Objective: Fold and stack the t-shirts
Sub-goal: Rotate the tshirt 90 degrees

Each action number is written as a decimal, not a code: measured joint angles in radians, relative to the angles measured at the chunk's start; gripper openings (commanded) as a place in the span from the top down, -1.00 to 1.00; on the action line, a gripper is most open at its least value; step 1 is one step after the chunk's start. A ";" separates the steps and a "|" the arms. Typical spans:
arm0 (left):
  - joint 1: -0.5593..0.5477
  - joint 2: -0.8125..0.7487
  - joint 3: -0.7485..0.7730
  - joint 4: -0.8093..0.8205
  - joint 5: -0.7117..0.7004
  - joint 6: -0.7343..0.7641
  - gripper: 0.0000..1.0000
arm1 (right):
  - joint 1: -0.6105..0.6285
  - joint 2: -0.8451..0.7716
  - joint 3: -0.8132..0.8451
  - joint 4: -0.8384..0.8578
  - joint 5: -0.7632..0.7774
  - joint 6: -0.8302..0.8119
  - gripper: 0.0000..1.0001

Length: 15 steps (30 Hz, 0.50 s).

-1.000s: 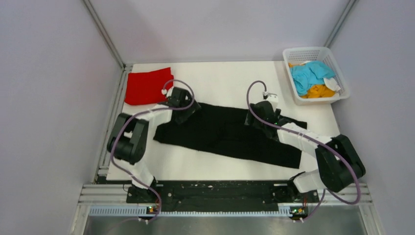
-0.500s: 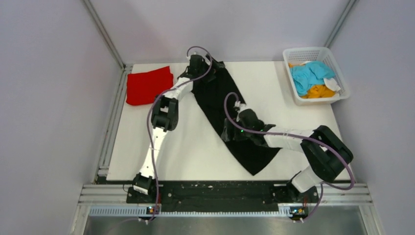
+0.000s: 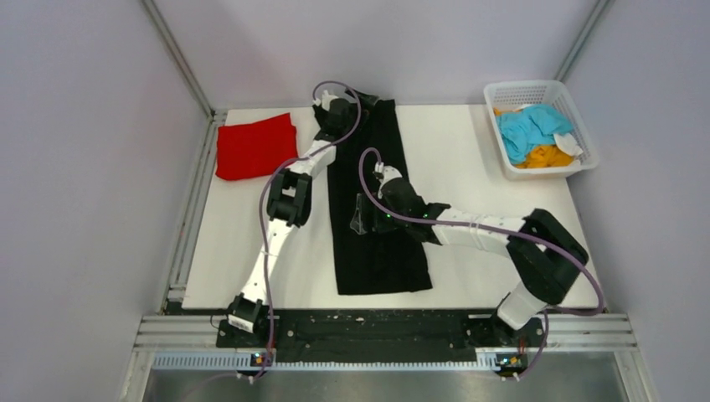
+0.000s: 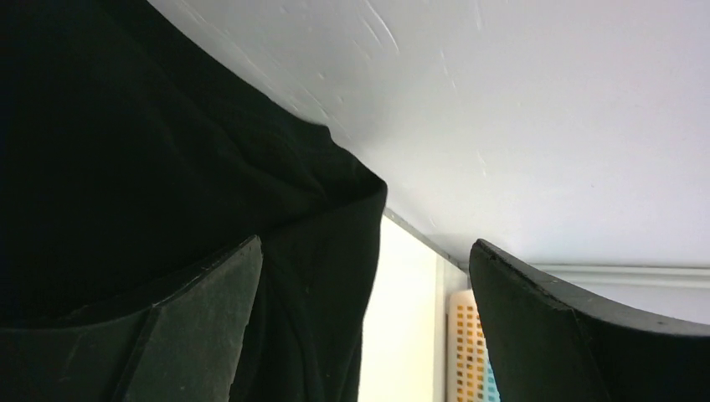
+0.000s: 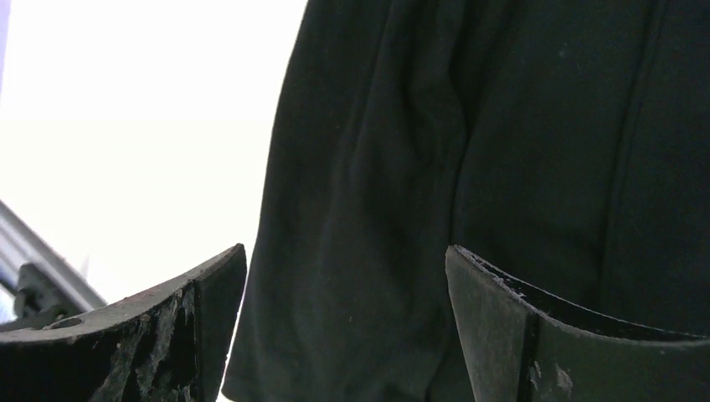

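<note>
Left claw [image 4: 364,251], jaws spread and released, sits at the black t-shirt's [image 3: 378,251] far end, top centre. Right claw [image 5: 343,260], also apart and gripping nothing, hovers over its middle, mid-frame. The shirt lies as a long strip down the bench [image 3: 477,159]. The lengthwise fold looks done, so next comes pinching one end and carrying it over. Red t-shirt [image 3: 254,146] lies folded, upper left. The basket [image 3: 536,89], upper right, holds light blue t-shirt [image 3: 532,126] and orange t-shirt [image 3: 544,157].

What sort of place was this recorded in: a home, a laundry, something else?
Probably a lab test cell: a white table boxed in by grey wall panels, and a left arm and right arm bolted to a metal rail at its near edge. The black t-shirt and basket look like practice props.
</note>
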State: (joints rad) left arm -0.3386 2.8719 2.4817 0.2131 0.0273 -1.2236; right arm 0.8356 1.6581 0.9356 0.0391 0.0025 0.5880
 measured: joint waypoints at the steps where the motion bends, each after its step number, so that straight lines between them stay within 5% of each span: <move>1: 0.002 0.000 0.000 0.002 -0.012 0.005 -0.97 | 0.000 -0.034 -0.019 0.004 -0.005 -0.003 -0.75; 9: 0.023 -0.070 -0.029 -0.118 -0.016 0.162 -0.97 | 0.003 -0.388 -0.172 -0.048 -0.008 -0.049 -0.57; 15: 0.026 -0.372 -0.201 -0.345 0.006 0.376 -0.97 | 0.074 -0.480 -0.190 -0.246 0.089 -0.052 -0.21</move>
State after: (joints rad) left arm -0.3126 2.5004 2.2803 -0.1322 0.0330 -0.8478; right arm 0.9100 1.1786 0.7456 -0.2070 0.0914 0.5362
